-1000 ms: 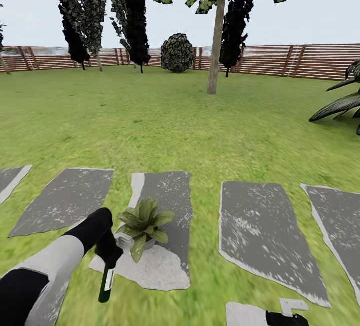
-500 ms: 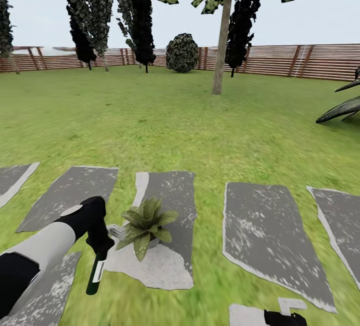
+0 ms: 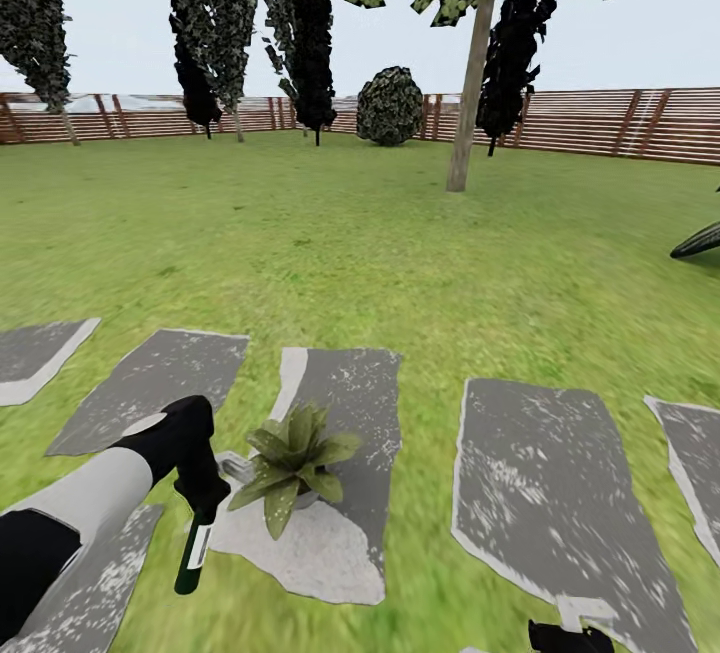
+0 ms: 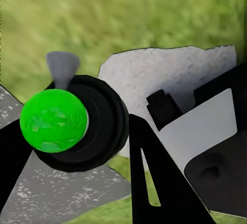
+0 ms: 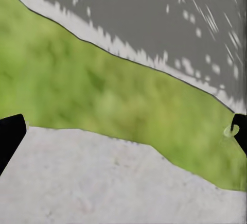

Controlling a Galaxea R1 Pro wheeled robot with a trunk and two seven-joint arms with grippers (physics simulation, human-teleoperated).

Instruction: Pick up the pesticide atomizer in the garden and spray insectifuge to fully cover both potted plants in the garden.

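Several grey slabs (image 3: 545,473) cross the lawn (image 3: 350,243), with trees (image 3: 470,73) and a fence (image 3: 600,121) behind. One potted plant (image 3: 290,461) stands on a middle slab. Just beside it, the left gripper (image 3: 205,498) is clamped on the atomizer (image 3: 192,555), which hangs bottom-down over the grass; its green top (image 4: 54,121) sits between the fingers. Right gripper (image 5: 123,131): fingertips spread wide above slab and grass.

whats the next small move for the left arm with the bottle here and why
Probably keep the left gripper still and the pesticide atomizer upright while the robot turns left, away from the potted plant: it hangs bottom-down beside the plant, aimed away.
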